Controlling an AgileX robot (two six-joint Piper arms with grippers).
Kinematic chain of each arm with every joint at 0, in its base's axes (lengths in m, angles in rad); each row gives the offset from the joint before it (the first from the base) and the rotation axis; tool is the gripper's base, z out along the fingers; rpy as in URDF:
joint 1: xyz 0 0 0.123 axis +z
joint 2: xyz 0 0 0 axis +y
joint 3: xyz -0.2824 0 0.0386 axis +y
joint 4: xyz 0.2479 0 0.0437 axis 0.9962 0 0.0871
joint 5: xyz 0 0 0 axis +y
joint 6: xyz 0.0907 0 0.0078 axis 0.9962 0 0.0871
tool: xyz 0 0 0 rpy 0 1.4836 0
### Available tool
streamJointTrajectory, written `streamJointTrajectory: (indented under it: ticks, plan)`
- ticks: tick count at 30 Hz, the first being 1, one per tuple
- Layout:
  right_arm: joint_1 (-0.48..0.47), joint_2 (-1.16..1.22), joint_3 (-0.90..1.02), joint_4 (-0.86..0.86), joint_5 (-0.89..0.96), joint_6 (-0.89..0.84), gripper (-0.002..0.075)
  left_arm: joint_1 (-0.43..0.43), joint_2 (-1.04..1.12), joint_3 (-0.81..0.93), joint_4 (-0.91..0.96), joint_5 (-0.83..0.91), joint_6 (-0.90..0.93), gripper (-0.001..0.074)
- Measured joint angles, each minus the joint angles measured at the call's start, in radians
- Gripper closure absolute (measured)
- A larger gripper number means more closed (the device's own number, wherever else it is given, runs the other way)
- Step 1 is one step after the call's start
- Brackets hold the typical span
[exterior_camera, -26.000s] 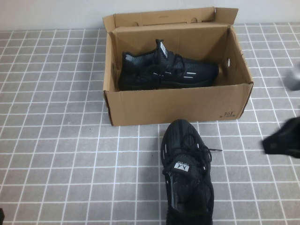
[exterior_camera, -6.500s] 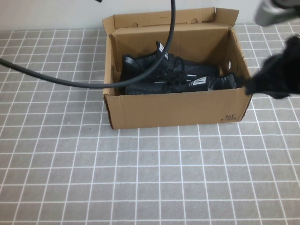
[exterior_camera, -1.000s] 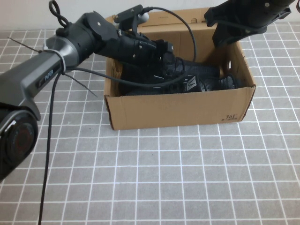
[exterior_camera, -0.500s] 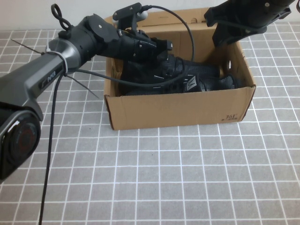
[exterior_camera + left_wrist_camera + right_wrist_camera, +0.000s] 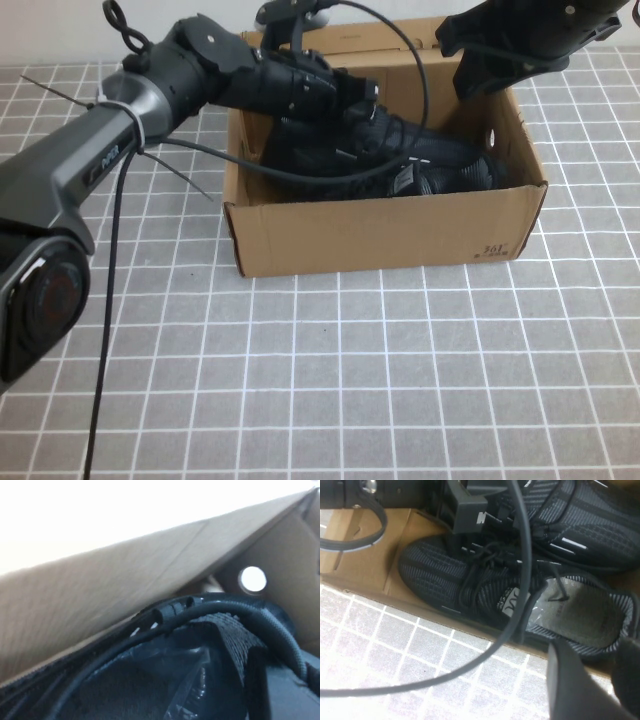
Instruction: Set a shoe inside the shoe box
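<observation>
Grey tiled tabletop (image 5: pixel 300 380). Shoe (image 5: pixel 495 597) lies inside shoe box (image 5: pixel 385 235), beside mate (image 5: pixel 580 525). Left gripper (image 5: pixel 352 100) reaches into box, probably touching shoes; finger state unclear. Right gripper (image 5: pixel 475 60) hovers over box's far right corner, state unclear. Shoe light, soft mesh; grasp at collar.

2 shoes (image 5: pixel 485 587), 1 shoe box (image 5: pixel 385 232), 2 tools (image 5: pixel 350 105).

You have a tabletop of grey square tiles with white grout lines (image 5: pixel 300 380) spreading on all sides, and a plain white wall (image 5: pixel 60 30) behind its far edge. A second black knit-mesh sneaker with short white dashes on its side (image 5: pixel 595 525) lies inside the brown cardboard shoe box (image 5: pixel 380 235), along its far side.
</observation>
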Motion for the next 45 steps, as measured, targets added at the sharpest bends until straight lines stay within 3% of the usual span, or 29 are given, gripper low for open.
streamJointTrajectory:
  ticks: [13, 15, 22, 26, 30, 36, 39, 45]
  plan:
    - [0.000, 0.000, 0.000, 0.000, 0.000, 0.000, 0.0558, -0.012, 0.001, -0.018, 0.031, 0.029, 0.083, 0.0715]
    - [0.000, 0.000, 0.000, 0.000, 0.000, 0.000, 0.0559, -0.012, 0.001, -0.022, 0.053, 0.049, 0.083, 0.0657]
    - [0.000, 0.000, 0.000, 0.002, 0.000, 0.000, 0.0561, 0.008, 0.001, -0.081, 0.083, 0.164, 0.018, 0.0307]
    - [0.000, 0.000, 0.000, 0.003, 0.000, -0.008, 0.0561, 0.037, 0.001, -0.162, 0.111, 0.265, -0.067, 0.0265]
    - [0.000, -0.018, 0.002, 0.003, 0.000, -0.016, 0.0565, 0.071, 0.001, -0.301, 0.223, 0.439, -0.226, 0.0335]
    - [0.000, -0.122, 0.010, 0.001, 0.000, -0.019, 0.0629, 0.088, -0.010, -0.512, 0.436, 0.556, -0.320, 0.0666]
    - [0.000, -0.211, 0.071, 0.000, 0.000, -0.032, 0.0669, 0.088, -0.051, -0.527, 0.489, 0.569, -0.329, 0.0713]
    - [0.000, -0.453, 0.323, -0.027, 0.004, -0.045, 0.0702, 0.088, -0.176, -0.527, 0.546, 0.583, -0.342, 0.0732]
